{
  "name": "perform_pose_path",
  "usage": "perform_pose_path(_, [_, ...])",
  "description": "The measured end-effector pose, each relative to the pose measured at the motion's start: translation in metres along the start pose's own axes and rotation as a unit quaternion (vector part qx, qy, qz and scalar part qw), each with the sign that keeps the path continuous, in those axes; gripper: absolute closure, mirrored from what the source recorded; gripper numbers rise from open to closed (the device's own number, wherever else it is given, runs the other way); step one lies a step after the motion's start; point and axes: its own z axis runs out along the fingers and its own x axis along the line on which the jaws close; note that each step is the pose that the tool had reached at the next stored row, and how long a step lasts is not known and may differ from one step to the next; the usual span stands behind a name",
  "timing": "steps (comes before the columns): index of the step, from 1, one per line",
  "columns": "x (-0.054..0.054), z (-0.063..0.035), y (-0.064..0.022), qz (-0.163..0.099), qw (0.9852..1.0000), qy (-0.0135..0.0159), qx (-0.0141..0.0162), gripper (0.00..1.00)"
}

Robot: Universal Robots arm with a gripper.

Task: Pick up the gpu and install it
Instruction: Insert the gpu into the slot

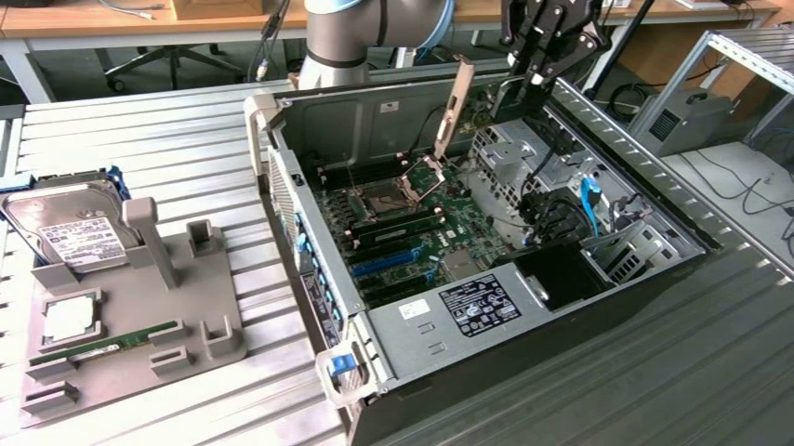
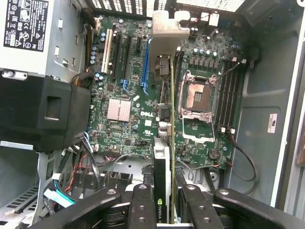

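The black metal gripper [image 2: 167,202] squeezes the gpu [image 2: 161,162] between its fingers [image 2: 143,205]. The gpu is a thin dark card with a shiny silver end plate, standing on its edge. The wrist view shows the green motherboard [image 2: 128,86] under the card. The exterior view shows the gpu [image 1: 455,102] held up high over the open grey computer case [image 1: 410,325].

You can read "DELL" in white on the motherboard [image 2: 138,129], just beside its square silver heatsink [image 2: 118,109]. The gpu [image 2: 161,191] edge carries the green NVIDIA mark. The power supply [image 2: 28,28] label and the hard drive [image 1: 69,232] label in the exterior view are too small for you to read.
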Motion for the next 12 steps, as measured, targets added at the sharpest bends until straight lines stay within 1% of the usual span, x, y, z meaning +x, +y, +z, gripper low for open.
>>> perform_pose_path(5, [-0.0001,0.0001,0.0004,0.000,1.0000,-0.0001,0.0000,0.73])
perform_pose_path(8, [-0.0003,0.0001,0.0017,-0.001,1.0000,-0.0013,0.0011,0.73])
perform_pose_path(12, [-0.0003,0.0005,0.0023,0.002,1.0000,-0.0016,0.0014,0.73])
